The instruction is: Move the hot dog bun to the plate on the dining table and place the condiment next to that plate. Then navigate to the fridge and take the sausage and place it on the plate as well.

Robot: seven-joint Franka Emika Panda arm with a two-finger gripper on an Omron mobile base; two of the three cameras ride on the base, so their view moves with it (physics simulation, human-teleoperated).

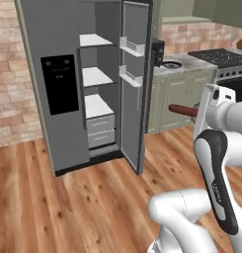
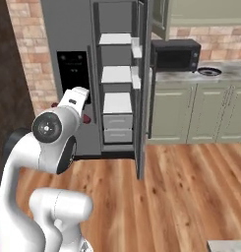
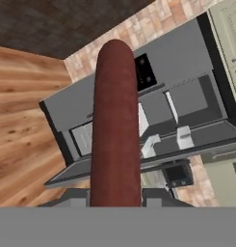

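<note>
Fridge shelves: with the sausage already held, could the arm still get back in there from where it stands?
Probably yes. The fridge door stands wide open with nothing between it and the arm, but the end effector is shut on the sausage, so it couldn't grasp anything else.

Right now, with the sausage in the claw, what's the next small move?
Probably back away from the fridge and turn toward the dining table. The claw is shut on the sausage, held clear of the shelves, and the plate isn't in front of you.
</note>
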